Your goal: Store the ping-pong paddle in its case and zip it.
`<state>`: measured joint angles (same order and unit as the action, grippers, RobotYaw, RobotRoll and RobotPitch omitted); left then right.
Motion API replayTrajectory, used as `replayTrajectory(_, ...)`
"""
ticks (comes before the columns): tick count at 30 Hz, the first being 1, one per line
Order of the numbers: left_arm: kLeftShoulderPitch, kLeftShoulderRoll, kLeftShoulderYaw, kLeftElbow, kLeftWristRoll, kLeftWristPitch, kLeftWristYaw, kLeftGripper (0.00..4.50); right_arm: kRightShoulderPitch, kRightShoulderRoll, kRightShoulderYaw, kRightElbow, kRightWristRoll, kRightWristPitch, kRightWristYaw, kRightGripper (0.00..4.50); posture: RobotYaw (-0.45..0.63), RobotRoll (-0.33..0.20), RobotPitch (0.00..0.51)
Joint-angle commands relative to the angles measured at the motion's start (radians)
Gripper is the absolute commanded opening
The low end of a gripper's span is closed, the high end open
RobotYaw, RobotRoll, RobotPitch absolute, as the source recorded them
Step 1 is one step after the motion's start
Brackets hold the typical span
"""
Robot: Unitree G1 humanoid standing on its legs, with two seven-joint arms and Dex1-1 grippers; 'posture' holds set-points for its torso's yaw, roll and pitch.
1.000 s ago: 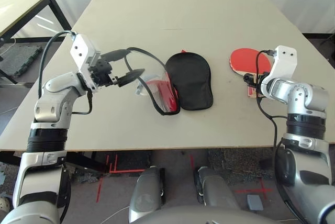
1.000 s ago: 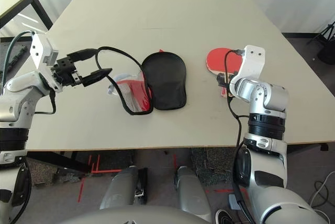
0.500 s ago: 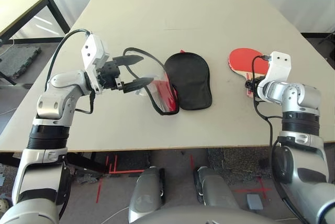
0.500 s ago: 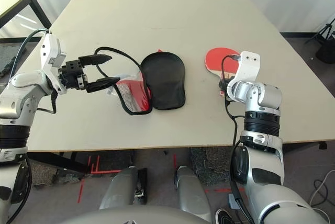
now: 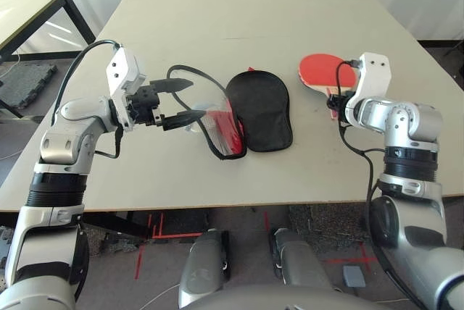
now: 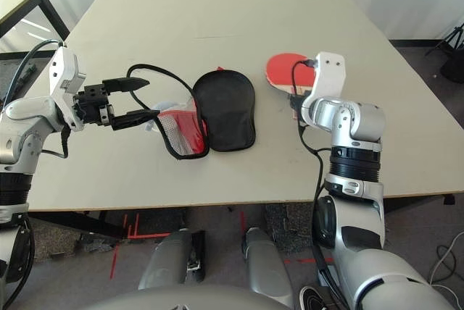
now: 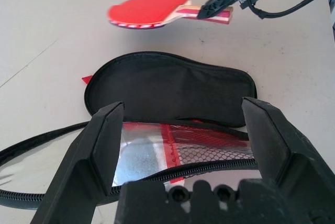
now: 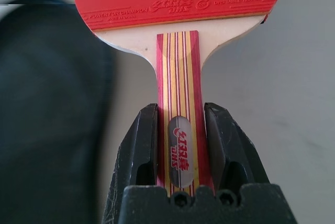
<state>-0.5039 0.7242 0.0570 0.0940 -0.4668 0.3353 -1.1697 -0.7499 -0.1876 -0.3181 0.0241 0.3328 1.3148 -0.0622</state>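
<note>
Right pincer: fingers pressed onto both sides of the paddle handle, pinching it. In the right wrist view the striped wooden handle sits squarely between the two black fingers, red blade pointing away from the wrist. In the left wrist view the paddle hangs clear of the table, blade roughly level, shadow beneath it. In the head view it sits in the upper right of the frame, right of the case and apart from it.

Left pincer: spread wide, holding nothing. In the head view it is left of centre, fingertips pointing toward the case, lower finger just beside the case's opened edge; contact can't be confirmed. The left wrist view shows both fingers well apart, framing the case.

Case: lies on the table at frame centre, unzipped. Black half is flat, right side. Red half with mesh pocket is folded out to the left, black zipper edge looping up toward the left pincer.
</note>
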Motion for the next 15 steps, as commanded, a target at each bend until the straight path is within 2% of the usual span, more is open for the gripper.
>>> replayTrajectory(1, 0.007, 0.013, 0.002, -0.003, 0.008, 0.006, -0.007, 4.50, -0.019, 0.058, -0.008, -0.092, 0.004, 0.073, -0.025, 1.22, 0.12, 0.000, 0.107)
replayTrajectory(6, 0.017, 0.010, 0.001, -0.018, 0.007, 0.012, 0.001, 4.50, -0.017, 0.157, -0.016, -0.178, -0.011, 0.159, -0.050, 1.22, 0.13, 0.000, 0.115)
replayTrajectory(15, 0.027, 0.003, 0.003, -0.033, 0.005, 0.018, 0.016, 4.50, 0.019, 0.234, 0.049, -0.237, -0.031, 0.231, -0.031, 1.22, 0.14, 0.000, 0.111)
